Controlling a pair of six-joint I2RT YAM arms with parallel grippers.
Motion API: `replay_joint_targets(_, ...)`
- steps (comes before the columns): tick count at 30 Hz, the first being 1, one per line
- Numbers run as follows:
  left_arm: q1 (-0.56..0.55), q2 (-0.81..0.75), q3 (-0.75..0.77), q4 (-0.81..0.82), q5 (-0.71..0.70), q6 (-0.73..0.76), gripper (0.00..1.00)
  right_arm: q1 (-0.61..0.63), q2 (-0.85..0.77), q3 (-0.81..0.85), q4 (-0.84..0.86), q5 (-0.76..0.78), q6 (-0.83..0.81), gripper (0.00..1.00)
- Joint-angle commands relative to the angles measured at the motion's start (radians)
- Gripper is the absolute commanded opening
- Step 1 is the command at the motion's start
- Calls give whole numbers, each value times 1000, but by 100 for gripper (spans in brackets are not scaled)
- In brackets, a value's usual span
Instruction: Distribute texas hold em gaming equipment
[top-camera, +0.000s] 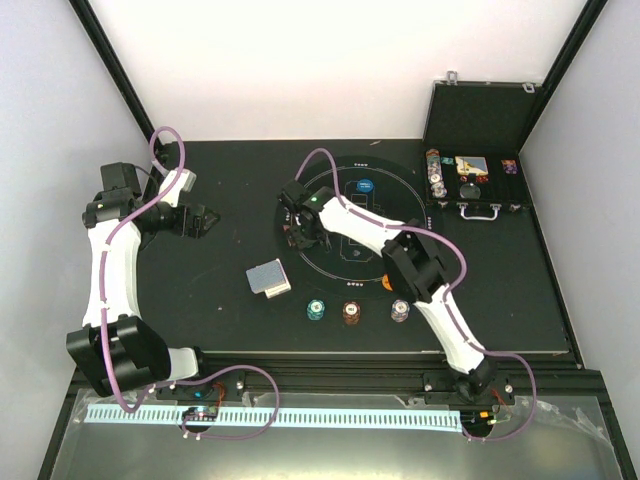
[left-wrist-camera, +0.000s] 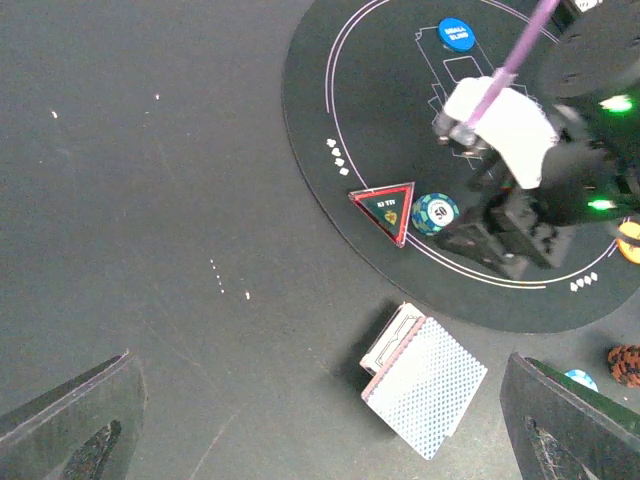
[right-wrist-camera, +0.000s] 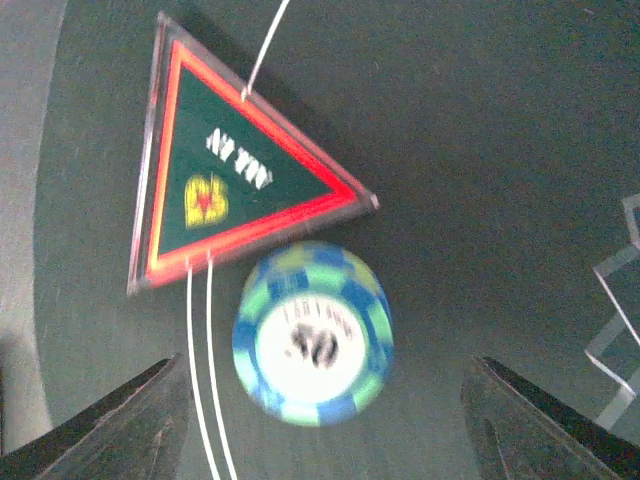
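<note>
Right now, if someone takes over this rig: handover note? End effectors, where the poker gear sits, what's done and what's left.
Left end effector: open, empty, over bare table left of the mat.
Right end effector: open at the mat's left edge; a green chip lies between its fingers, not gripped.
On the mat: red triangle next to that chip, blue button.
Off the mat: card deck, three chip stacks on the near side; more gear in the open case.
Done: triangle, blue button and one chip placed.
Left: cards undealt, stacks not yet distributed.
</note>
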Motion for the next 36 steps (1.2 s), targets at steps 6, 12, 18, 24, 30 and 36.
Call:
replay_joint_targets(6,10,-16,34,-28,33,14,99,112,-385,-399,74,43,46,86)
replay_joint_targets(12,9,-18,36,-28,41,12,99,216,-471,-595,132,20,110,88)
replay_joint_targets(18,9,-21,37,-28,49,9,99,264,-468,-664,154,-4,127,89)
replay_joint_targets(24,9,-22,39,-33,49,11,99,277,-442,-682,170,-38,117,89)
replay_joint_targets(30,9,-22,42,-31,41,12,99,283,-411,-697,186,-51,117,83)
replay_joint_targets(36,9,-22,42,-30,40,12,99,284,-406,-709,198,-55,120,76)
